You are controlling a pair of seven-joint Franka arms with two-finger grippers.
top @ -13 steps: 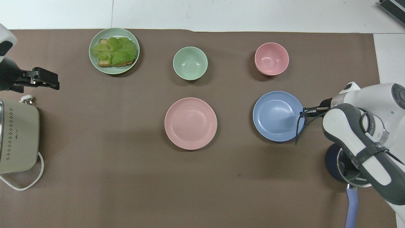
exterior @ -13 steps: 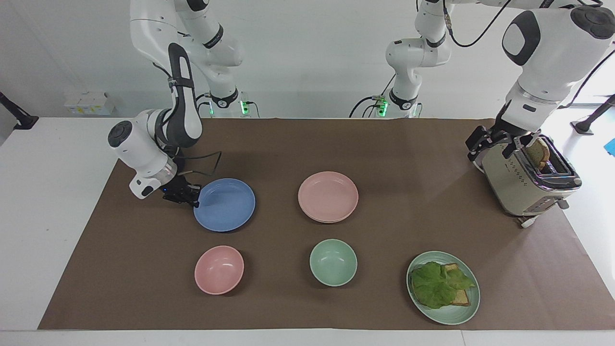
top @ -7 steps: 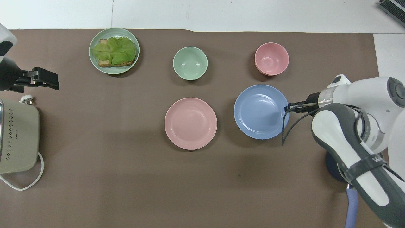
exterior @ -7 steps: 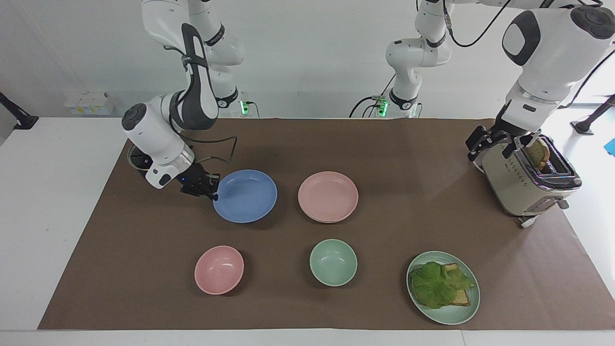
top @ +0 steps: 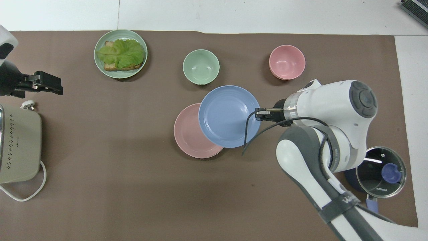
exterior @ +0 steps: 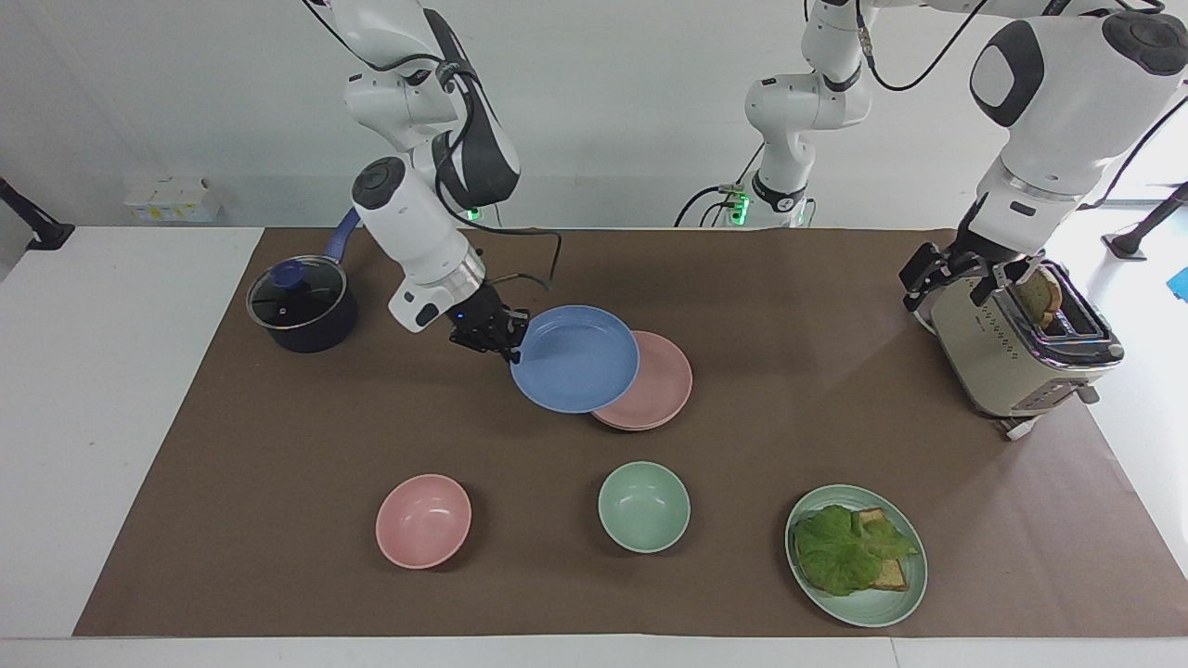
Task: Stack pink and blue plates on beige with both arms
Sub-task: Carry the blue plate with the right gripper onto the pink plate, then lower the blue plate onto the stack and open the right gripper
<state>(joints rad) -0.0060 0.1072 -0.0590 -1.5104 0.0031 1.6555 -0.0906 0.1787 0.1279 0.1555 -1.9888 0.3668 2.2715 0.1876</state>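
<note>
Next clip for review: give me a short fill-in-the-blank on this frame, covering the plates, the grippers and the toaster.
1. The right gripper is shut on the rim of the ____ plate.
2. That raised plate partly overlaps the ____ plate below it.
3. The left gripper, open, waits over the ____.
4. The lettuce lies on bread on the pale ____ plate.

Missing words: blue; pink; toaster; green

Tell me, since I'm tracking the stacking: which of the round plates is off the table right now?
The blue plate: the right gripper pinches its rim, holding it over the pink plate; the others rest on the table.
</note>
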